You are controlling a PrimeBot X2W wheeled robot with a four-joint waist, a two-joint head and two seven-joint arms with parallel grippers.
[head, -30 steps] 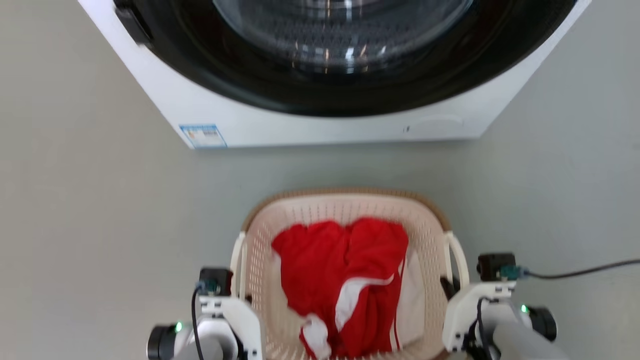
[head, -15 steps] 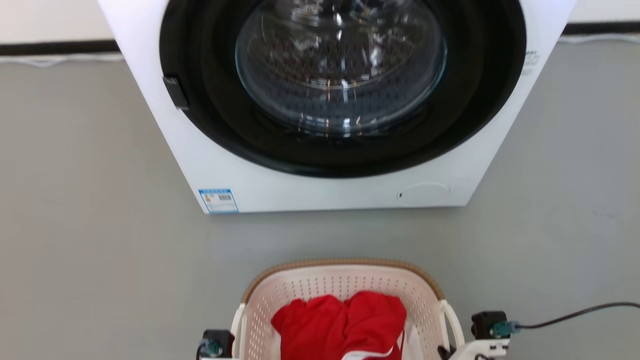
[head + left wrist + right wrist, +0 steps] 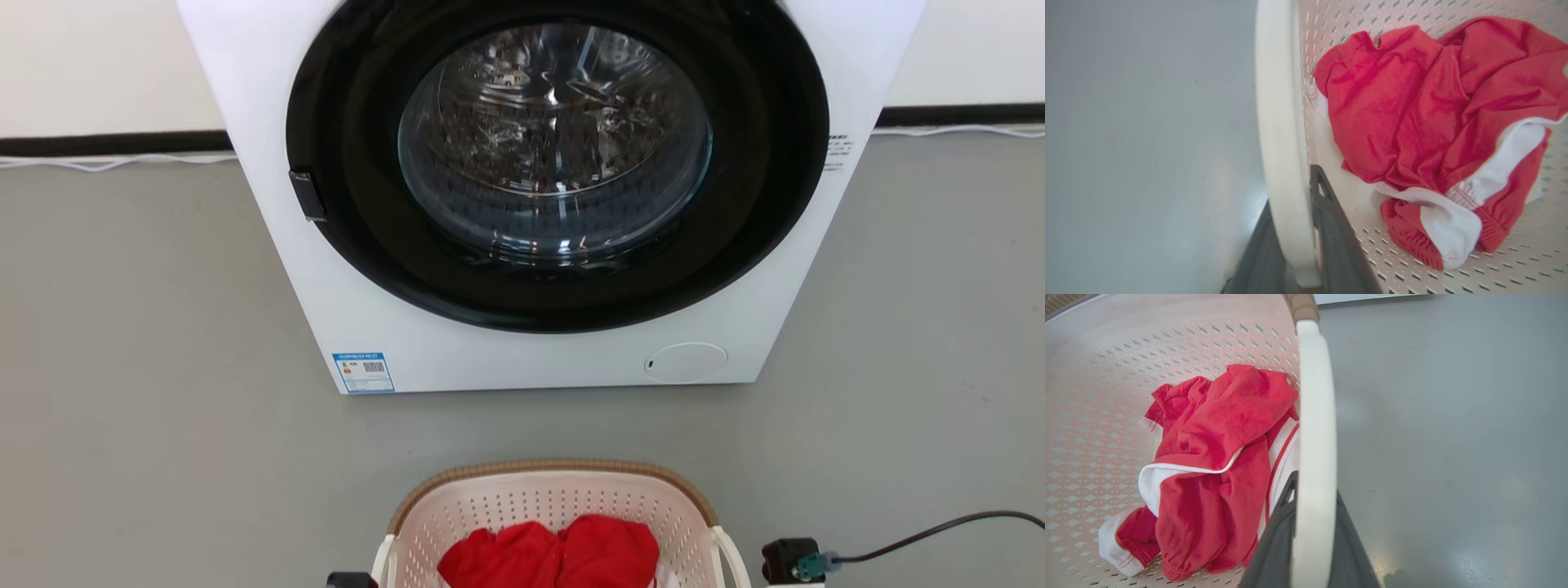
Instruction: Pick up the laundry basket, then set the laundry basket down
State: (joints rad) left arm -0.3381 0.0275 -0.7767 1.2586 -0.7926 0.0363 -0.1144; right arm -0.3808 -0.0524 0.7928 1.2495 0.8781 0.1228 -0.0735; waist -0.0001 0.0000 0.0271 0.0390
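Here, the left tool (image 3: 1292, 196) pinches the white side handle (image 3: 1278, 122) of the laundry basket (image 3: 555, 469), one finger outside it, one inside. The right tool (image 3: 1314, 488) pinches the opposite handle (image 3: 1314, 416) likewise. The basket sits between both tools, with red-and-white clothing (image 3: 1412, 114) heaped inward of each inner finger. A washing machine (image 3: 367, 310) stands well beyond them.

My left end effector (image 3: 1292, 188) has two long dark grey fingers (image 3: 1331, 220), flat and tapering, one tip showing a small triangular slot; my right end effector (image 3: 1314, 486) looks the same. Right of the laundry basket (image 3: 506, 502) sits my black camera block (image 3: 785, 559) with a teal plug (image 3: 808, 565) (and a thin black cable (image 3: 939, 529)).
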